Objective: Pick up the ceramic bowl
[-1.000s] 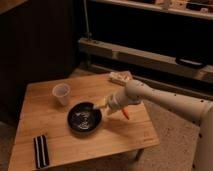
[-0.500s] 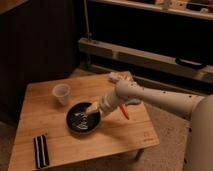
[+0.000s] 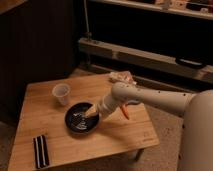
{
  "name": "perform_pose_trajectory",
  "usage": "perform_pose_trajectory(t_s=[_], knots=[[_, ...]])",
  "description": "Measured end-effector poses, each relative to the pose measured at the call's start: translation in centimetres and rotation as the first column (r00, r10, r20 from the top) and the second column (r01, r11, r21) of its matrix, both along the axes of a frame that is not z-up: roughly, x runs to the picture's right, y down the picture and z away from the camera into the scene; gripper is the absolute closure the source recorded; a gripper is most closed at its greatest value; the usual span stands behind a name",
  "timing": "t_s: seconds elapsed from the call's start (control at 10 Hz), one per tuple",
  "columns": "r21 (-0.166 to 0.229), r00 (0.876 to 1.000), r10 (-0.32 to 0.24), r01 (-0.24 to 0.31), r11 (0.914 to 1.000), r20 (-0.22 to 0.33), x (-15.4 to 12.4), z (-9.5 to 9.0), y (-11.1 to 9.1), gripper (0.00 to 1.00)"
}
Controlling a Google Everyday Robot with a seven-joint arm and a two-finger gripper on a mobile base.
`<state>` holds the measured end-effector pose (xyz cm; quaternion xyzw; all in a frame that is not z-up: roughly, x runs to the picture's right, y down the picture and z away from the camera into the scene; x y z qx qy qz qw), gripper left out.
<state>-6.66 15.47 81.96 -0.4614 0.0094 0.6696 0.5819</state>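
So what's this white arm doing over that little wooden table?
It is a robot arm going after the ceramic bowl, the black glossy one in the middle of the wooden table. Its gripper is down at the bowl's right rim, reaching into it, and the bowl sits flat on the table, not lifted. A small white cup stands just behind the bowl, and a dark striped object lies near the front left corner.

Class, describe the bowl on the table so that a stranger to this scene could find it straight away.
On the low wooden table, look near the middle, where the gripper reaches in from the right. The bowl lies under it: round, shallow, glossy black, wider than the pale cup behind it, unlike the flat striped object at the front-left.
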Motion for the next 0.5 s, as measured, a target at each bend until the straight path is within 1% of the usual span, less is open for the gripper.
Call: perform_pose_trajectory(t_s=[0.4, 0.5], knots=[[-0.031, 0.999, 0.01, -0.011, 0.9995, -0.035, 0.1, 1.4, 0.6, 0.35], [-0.038, 0.999, 0.014, -0.016, 0.9992, -0.043, 0.2, 1.6, 0.8, 0.4]])
